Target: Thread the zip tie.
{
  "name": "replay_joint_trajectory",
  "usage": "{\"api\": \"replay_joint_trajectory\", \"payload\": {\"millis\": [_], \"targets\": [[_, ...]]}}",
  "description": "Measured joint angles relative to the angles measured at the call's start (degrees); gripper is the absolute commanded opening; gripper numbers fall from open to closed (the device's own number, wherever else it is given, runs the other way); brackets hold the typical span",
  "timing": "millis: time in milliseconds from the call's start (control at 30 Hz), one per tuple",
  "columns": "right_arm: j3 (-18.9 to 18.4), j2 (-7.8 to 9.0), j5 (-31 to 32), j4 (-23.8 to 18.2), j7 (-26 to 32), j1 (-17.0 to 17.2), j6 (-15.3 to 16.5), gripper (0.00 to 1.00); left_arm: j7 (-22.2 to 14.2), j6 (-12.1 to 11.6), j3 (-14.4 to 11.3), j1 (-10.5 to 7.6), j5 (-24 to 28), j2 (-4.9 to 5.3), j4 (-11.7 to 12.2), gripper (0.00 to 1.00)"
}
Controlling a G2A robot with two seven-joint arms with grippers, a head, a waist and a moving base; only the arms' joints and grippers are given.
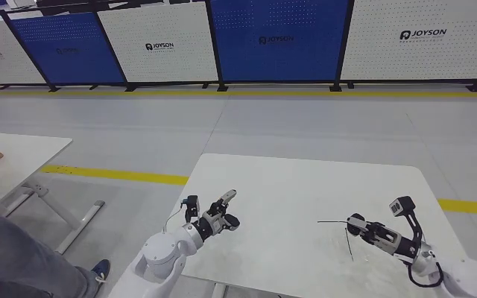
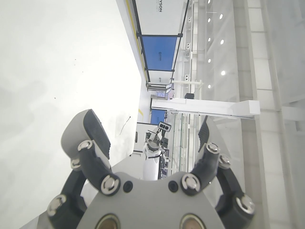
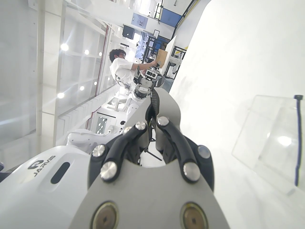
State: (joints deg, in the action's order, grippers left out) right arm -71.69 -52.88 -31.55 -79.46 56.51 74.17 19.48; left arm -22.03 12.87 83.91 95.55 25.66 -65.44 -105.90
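Fingers [image 2: 95, 129] of the left gripper [image 2: 147, 120] stand wide apart with nothing between them, while the right gripper [image 3: 153, 96] has its pair pressed together on what looks like a thin black zip tie [image 1: 333, 221]. Seen from above, the white table [image 1: 298, 186] carries everything: the left gripper [image 1: 228, 208] hovers by its 9 o'clock edge, the right gripper [image 1: 356, 223] on the 3 o'clock side of centre, the two well apart. A clear plastic sheet [image 3: 262, 132] lies on the table just beside the right gripper, toward 6 o'clock of it, with a loose tie [image 3: 297, 139] on or in it, I cannot tell which. The held zip tie sticks out level toward 9 o'clock, straight at the open left gripper; which end leads is too fine to tell. The step in hand, I judge, is bringing the two grippers together so the tail can be fed through the head. To do it well, the left gripper should close on the free end near its tip, where the strip flexes least, pads flat on its flat faces so it cannot roll. Any bend should be slow and in one plane, and the tail squared to the slot before the push; a skewed entry would likely jam or spring free.
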Motion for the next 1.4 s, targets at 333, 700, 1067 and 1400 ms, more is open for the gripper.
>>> {"api": "replay_joint_trajectory", "payload": {"millis": [333, 700, 1067, 1400], "targets": [[0.5, -0.84, -0.4, -3.2, -5.0, 0.9, 0.0, 0.00, -2.0, -7.2, -1.7, 0.81, -0.4, -0.16, 1.3, 1.00], [7.6, -4.26, -2.3, -2.7, -5.5, -0.6, 0.0, 0.00, 1.2, -22.6, -14.6, -2.72, -17.3, -1.22, 6.6, 1.00], [7.5, -4.23, -2.3, -2.8, -5.6, -0.6, 0.0, 0.00, 1.1, -22.6, -14.9, -2.84, -16.9, -1.25, 6.8, 1.00], [9.9, -5.48, 2.3, -5.2, -15.1, 0.6, 0.0, 0.00, -5.4, -27.3, -17.8, -5.45, -7.2, -1.74, 8.7, 1.00]]}}
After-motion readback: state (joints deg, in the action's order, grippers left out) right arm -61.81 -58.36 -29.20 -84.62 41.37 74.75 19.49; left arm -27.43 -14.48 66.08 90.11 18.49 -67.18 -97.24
